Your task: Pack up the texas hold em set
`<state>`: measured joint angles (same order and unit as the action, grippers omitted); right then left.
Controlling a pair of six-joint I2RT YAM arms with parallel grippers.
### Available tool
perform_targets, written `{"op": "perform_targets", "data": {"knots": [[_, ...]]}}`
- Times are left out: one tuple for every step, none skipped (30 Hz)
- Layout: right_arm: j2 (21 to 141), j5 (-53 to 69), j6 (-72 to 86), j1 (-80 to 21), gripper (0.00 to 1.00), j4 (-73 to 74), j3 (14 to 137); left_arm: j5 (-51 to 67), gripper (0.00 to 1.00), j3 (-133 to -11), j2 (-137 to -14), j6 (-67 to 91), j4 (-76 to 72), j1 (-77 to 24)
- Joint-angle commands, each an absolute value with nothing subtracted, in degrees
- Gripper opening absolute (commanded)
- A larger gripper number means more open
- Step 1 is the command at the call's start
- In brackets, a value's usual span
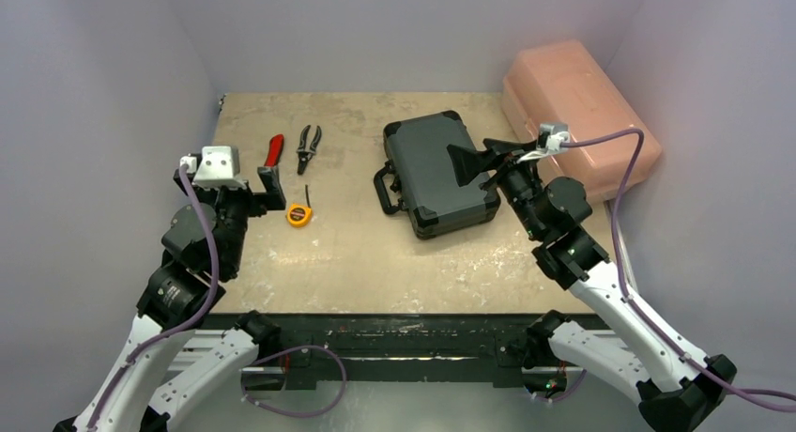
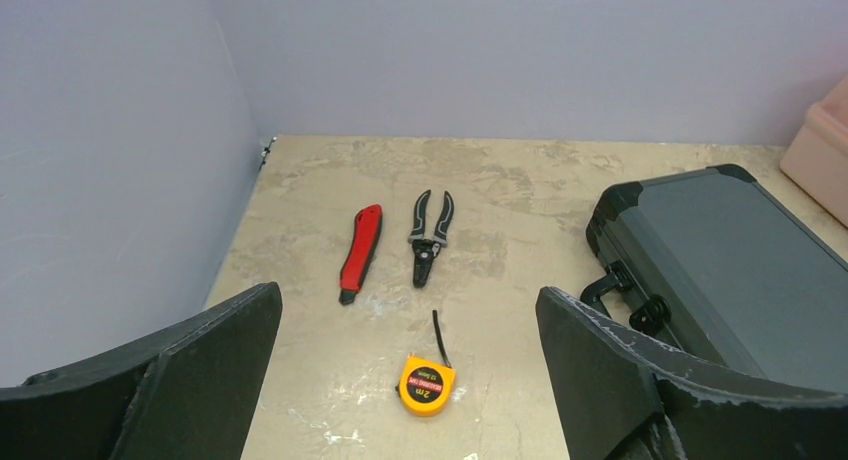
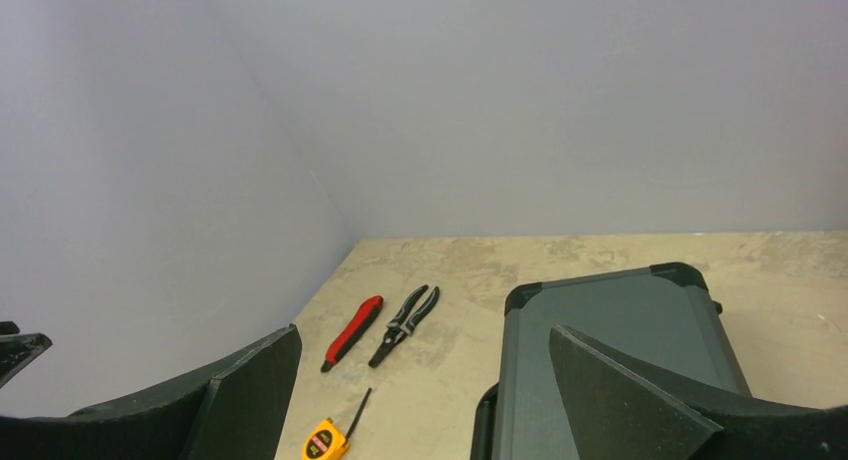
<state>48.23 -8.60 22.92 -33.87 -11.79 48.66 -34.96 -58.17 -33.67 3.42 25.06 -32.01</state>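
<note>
The black briefcase [image 1: 436,174] lies shut on the table, right of middle, with its handle [image 1: 385,190] on its left side. It also shows in the left wrist view [image 2: 720,260] and the right wrist view [image 3: 610,330]. No chips, card decks, buttons or die are in view. My right gripper [image 1: 483,155] is open and empty, and hovers over the right part of the case lid; it is also in its own wrist view [image 3: 425,332]. My left gripper [image 1: 246,192] is open and empty at the left of the table, apart from the case, its jaws wide in the wrist view [image 2: 410,295].
A yellow tape measure [image 1: 298,215] lies just right of my left gripper. Black pliers [image 1: 308,147] and a red-handled knife [image 1: 273,150] lie behind it. A large pink plastic box [image 1: 577,113] stands at the back right, against the wall. Walls close in three sides.
</note>
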Motion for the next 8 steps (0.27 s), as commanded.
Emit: {"op": "perform_targets", "data": {"knots": [[47.15,-10.35,22.21,-34.19,0.99,-13.07,48.47,-34.98,1.0,-58.88,-34.01,3.74,24.41,-32.15],[46.64,-10.07,21.59,-34.19,0.99,-13.32,48.29,-34.89,1.0,-58.89,-34.01,3.76,24.51,-32.17],[46.45,-9.88,21.28,-34.18,0.99,-13.7,48.14,-34.83,1.0,-58.89,-34.01,3.88,24.51,-32.11],[46.46,-9.78,21.12,-34.11,0.99,-13.79,48.13,-34.74,1.0,-58.89,-34.01,3.88,24.6,-32.14],[46.56,-9.83,21.09,-34.14,0.99,-13.61,48.27,-34.64,1.0,-58.89,-34.09,3.9,24.6,-32.14],[46.7,-9.84,21.09,-34.17,0.99,-13.34,48.54,-34.59,1.0,-58.96,-34.1,3.95,24.68,-32.11],[46.71,-9.59,21.05,-34.19,0.99,-13.31,48.49,-34.55,1.0,-58.97,-34.1,3.95,24.66,-32.16],[46.56,-8.87,20.9,-34.19,0.99,-13.73,48.2,-34.54,1.0,-58.97,-34.15,4.0,24.69,-32.17]]}}
